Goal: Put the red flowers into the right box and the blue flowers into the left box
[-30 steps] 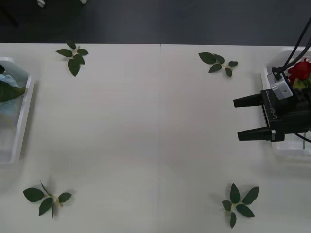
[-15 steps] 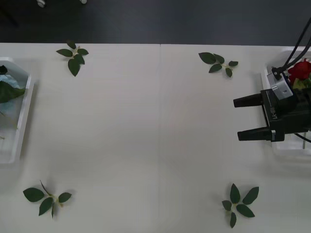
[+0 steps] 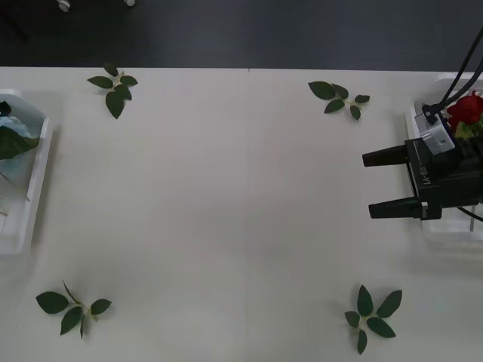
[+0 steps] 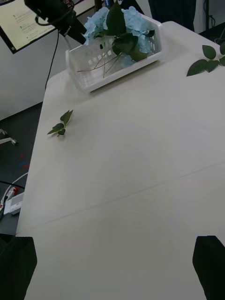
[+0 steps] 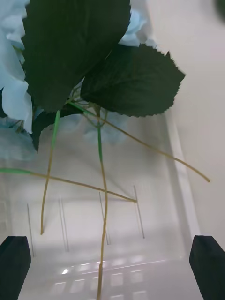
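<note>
Right gripper (image 3: 368,183) jaws spread wide, empty, beside the right box (image 3: 413,121) holding red flowers (image 3: 466,108); left gripper (image 5: 111,266) jaws released over blue flowers (image 5: 14,84) in left box (image 5: 180,187).

You're in a lab or test room: a plain white worktop (image 3: 226,188) on dark flooring, a lit monitor (image 4: 23,23) against the wall beyond it, loose cables (image 4: 9,185) and a power strip (image 4: 11,201) on the floor beside the worktop.
</note>
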`<control>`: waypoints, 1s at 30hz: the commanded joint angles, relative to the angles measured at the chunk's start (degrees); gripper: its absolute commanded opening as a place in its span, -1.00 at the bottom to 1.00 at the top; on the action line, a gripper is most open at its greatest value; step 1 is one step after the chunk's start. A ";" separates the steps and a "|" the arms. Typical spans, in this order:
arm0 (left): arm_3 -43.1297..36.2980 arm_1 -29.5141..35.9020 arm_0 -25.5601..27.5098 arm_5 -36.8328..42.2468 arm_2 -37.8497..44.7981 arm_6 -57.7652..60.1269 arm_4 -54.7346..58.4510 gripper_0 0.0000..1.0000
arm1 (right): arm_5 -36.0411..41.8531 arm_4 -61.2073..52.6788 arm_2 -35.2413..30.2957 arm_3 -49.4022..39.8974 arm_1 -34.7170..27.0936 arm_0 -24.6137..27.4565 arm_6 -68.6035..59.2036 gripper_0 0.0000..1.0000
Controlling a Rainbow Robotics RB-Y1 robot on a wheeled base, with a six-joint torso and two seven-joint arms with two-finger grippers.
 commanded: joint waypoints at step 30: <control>-11.41 -1.43 -9.75 31.65 -3.43 -28.77 34.98 1.00 | -0.42 -0.61 -0.47 -0.87 -0.89 -0.71 1.69 0.97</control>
